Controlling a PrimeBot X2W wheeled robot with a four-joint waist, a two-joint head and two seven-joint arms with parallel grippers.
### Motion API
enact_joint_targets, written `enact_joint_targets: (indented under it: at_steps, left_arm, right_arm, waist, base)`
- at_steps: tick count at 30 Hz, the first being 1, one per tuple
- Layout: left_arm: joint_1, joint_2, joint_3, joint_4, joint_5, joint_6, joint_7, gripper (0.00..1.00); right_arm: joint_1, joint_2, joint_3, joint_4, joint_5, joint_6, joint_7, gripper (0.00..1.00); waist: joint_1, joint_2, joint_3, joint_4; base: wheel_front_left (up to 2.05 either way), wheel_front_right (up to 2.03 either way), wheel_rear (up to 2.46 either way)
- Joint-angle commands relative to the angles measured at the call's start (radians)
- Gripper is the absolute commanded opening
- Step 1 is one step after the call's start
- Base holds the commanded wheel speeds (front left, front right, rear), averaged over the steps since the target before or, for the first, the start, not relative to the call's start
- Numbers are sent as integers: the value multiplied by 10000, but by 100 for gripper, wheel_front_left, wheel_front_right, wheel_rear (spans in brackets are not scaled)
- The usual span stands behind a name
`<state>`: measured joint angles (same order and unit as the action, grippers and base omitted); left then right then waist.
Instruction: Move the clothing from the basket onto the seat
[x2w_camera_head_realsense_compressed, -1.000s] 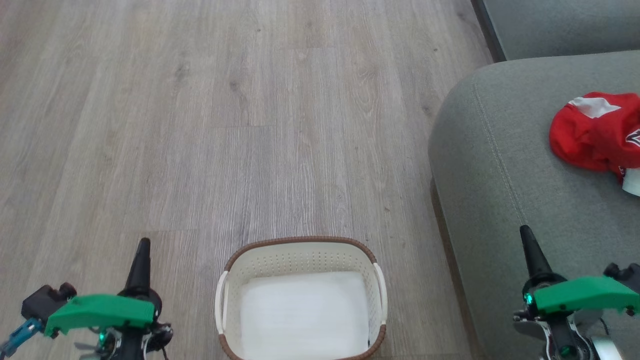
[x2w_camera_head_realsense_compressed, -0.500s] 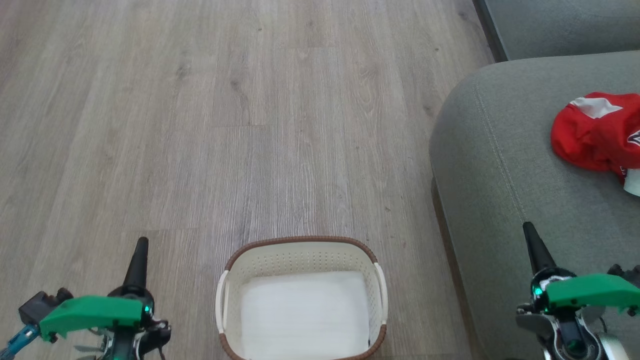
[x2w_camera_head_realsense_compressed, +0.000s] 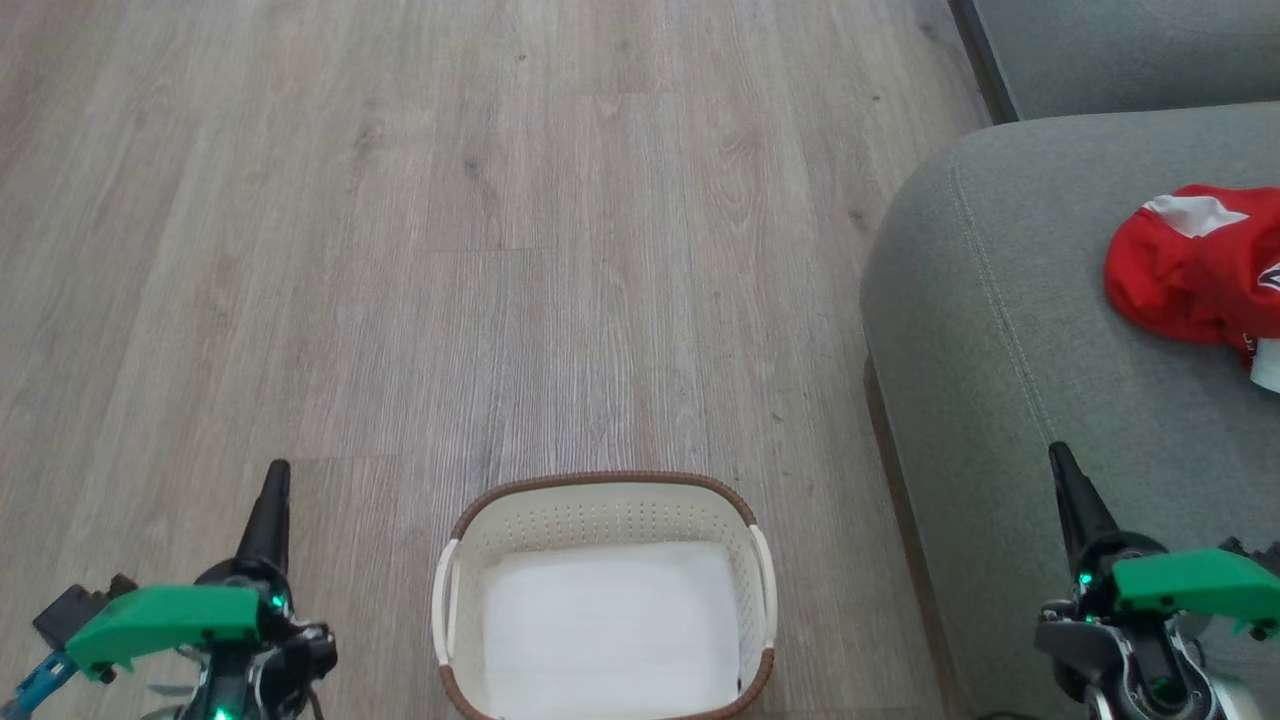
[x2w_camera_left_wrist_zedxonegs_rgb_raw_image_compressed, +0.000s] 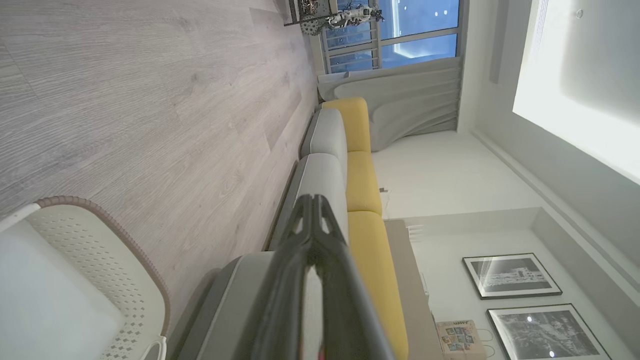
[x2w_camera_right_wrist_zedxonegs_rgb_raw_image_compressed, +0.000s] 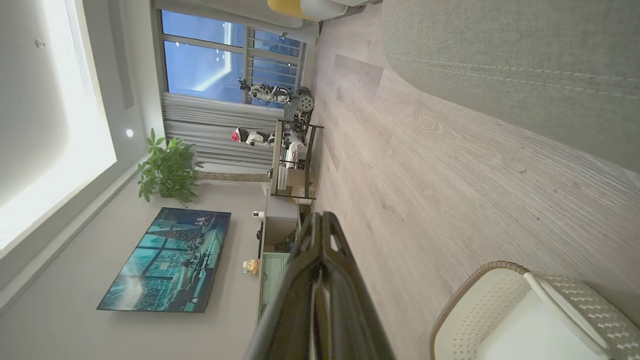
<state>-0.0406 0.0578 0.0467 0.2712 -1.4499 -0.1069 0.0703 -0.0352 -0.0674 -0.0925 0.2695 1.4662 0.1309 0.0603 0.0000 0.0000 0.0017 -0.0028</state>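
Head view up. The oval perforated basket (x2w_camera_head_realsense_compressed: 600, 482) sits on the wood floor (x2w_camera_head_realsense_compressed: 400, 250) at bottom centre, brown woven rim toward me, and the flat white pad (x2w_camera_head_realsense_compressed: 605, 630) lies across its bottom. The red garment (x2w_camera_head_realsense_compressed: 1185, 275), a white patch on its top, is bunched up on the grey-green seat cushion (x2w_camera_head_realsense_compressed: 1000, 350) at the far right, and the frame edge cuts it off. It lies well apart from the basket.

The left gripper (x2w_camera_head_realsense_compressed: 275, 470) is low on the left over the floor, beside the basket but not touching it, pointing up the picture. On the left wrist view I see its two dark fingers (x2w_camera_left_wrist_zedxonegs_rgb_raw_image_compressed: 295, 260) pressed together at the tips, with nothing between them. The basket's rim curves along that view's lower left, and a sofa (x2w_camera_left_wrist_zedxonegs_rgb_raw_image_compressed: 362, 180) with yellow back cushions runs away behind the fingers, with framed pictures (x2w_camera_left_wrist_zedxonegs_rgb_raw_image_compressed: 510, 275) on the wall.

The right gripper (x2w_camera_head_realsense_compressed: 1057, 455) is low on the right, its tip showing against the near part of the seat cushion and well short of the garment. The right wrist view has those fingers (x2w_camera_right_wrist_zedxonegs_rgb_raw_image_compressed: 345, 280) closed tip to tip as well, gripping nothing. There the basket is at lower right, the cushion's stitched seam runs along the top, and a television (x2w_camera_right_wrist_zedxonegs_rgb_raw_image_compressed: 170, 260) and a potted plant (x2w_camera_right_wrist_zedxonegs_rgb_raw_image_compressed: 167, 170) are on the far wall.
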Motion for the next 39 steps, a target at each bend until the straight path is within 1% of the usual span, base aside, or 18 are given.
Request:
enact_joint_targets:
  at_steps: [1, 13, 39]
  left_arm:
    - [-570, 39, 422, -271, -334, -123, 92, 0]
    - [-677, -76, 675, -256, -1584, -238, 433, 0]
    - [-676, -76, 673, -258, -1585, -238, 431, 0]
  right_arm:
    - [-606, -6, 87, -293, 337, -1, 106, 0]
    - [-719, 102, -123, -251, 1498, -2, 457, 0]
    - [-722, 125, -155, -249, 1471, -2, 483, 0]
  waist:
    - [0, 0, 1, 4]
    - [0, 0, 14, 28]
    - [0, 0, 14, 28]
  base:
    - [0, 0, 0]
    - [0, 0, 0]
    - [0, 0, 0]
